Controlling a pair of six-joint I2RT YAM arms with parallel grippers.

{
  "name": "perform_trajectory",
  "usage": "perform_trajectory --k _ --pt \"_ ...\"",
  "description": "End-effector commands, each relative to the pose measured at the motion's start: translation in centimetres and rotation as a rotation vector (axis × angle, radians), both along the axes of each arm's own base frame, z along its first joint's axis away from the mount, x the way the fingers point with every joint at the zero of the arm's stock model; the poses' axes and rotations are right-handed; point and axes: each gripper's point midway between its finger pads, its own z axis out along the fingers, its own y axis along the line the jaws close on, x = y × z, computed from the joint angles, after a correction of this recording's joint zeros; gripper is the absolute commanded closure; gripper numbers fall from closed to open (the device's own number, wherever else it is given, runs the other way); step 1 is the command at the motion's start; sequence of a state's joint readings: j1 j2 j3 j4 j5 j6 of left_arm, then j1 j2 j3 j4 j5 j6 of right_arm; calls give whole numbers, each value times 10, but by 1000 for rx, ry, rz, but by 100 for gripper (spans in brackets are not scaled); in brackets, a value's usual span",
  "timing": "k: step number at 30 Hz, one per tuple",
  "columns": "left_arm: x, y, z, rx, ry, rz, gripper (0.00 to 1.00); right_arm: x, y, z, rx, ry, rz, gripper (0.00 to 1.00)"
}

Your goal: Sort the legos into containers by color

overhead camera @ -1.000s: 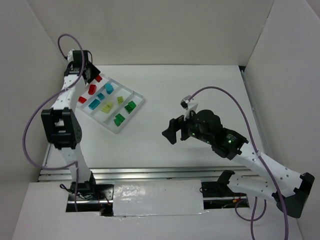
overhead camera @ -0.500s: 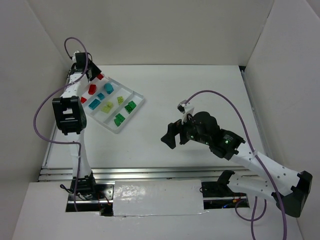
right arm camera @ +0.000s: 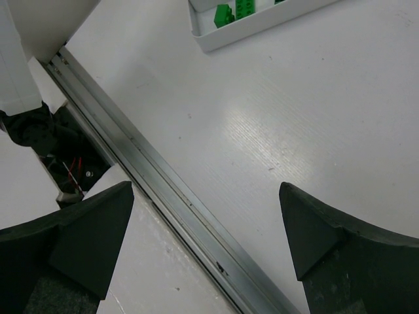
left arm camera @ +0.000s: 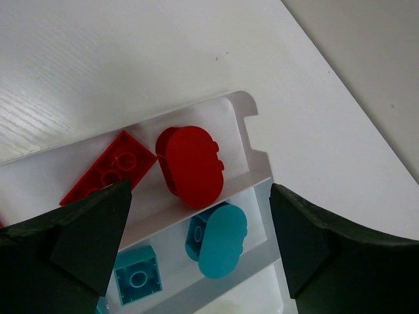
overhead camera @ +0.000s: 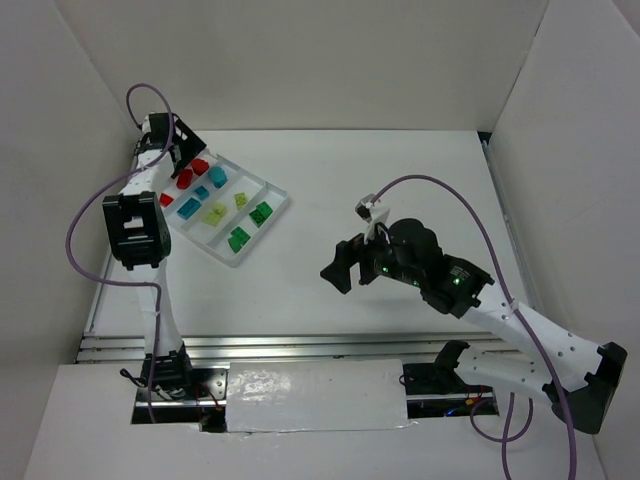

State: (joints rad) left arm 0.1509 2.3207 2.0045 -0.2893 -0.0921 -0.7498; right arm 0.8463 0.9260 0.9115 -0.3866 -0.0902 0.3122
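Note:
The white tray [overhead camera: 283, 200] lies at the table's left rear, its containers running side by side. Red legos [overhead camera: 184, 180] fill the far-left one, then teal legos [overhead camera: 218, 177], pale yellow legos [overhead camera: 214, 213] and green legos [overhead camera: 261, 212]. My left gripper [overhead camera: 186, 150] hangs open just above the tray's far end. In the left wrist view a rounded red brick [left arm camera: 190, 167] and a flat red plate [left arm camera: 108, 169] lie loose between the spread fingers of the left gripper [left arm camera: 200, 216], with a rounded teal brick [left arm camera: 219, 241] one container over. My right gripper [overhead camera: 340, 268] stands open and holds nothing.
The right gripper [right arm camera: 206, 196] hovers over bare table near the metal rail [right arm camera: 177, 203] at the front edge. The tray's near corner [right arm camera: 216, 39] with green bricks [right arm camera: 236, 10] shows at the top of that view. White walls enclose the table.
The left gripper has opened, and the red brick it held now lies in the red container's far end. The right arm has barely shifted.

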Motion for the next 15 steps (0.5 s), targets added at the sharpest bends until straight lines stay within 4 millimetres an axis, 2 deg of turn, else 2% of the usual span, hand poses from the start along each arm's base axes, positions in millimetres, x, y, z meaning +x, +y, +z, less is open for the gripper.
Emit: perform_trajectory --k 1,2,3,4,6,7,9,10,11,12,13,14,15 --pt "-5 6 41 -7 -52 25 1 7 -2 22 13 -49 -24 0" --pt "-11 5 67 -8 -83 31 0 8 -2 23 11 -48 -32 0" --pt "-18 5 79 -7 -87 36 1 9 -3 25 11 -48 -39 0" --pt "-34 2 108 -5 -99 42 0 13 -6 30 14 -57 -66 0" --pt "-56 -3 139 15 -111 44 0 16 -12 35 22 -56 -115 0" --pt "-80 -8 172 45 -145 31 1 20 -21 43 24 -73 -168 0" --pt "-109 -27 198 84 -159 -8 1 25 -36 53 31 -81 -256 0" --pt "-135 -35 221 103 -192 -31 1 25 -49 64 38 -86 -310 0" --pt "-151 -49 222 138 -164 -82 0 32 -65 70 41 -94 -407 0" --pt "-168 -54 228 156 -154 -91 0 33 -74 76 43 -101 -454 0" --pt "-196 -59 239 197 -165 -112 0 28 -89 88 42 -105 -492 0" --pt "-211 -76 240 220 -159 -159 0 28 -103 95 45 -113 -559 0" --pt "-241 -76 240 253 -150 -168 1 21 -119 107 52 -119 -591 0"
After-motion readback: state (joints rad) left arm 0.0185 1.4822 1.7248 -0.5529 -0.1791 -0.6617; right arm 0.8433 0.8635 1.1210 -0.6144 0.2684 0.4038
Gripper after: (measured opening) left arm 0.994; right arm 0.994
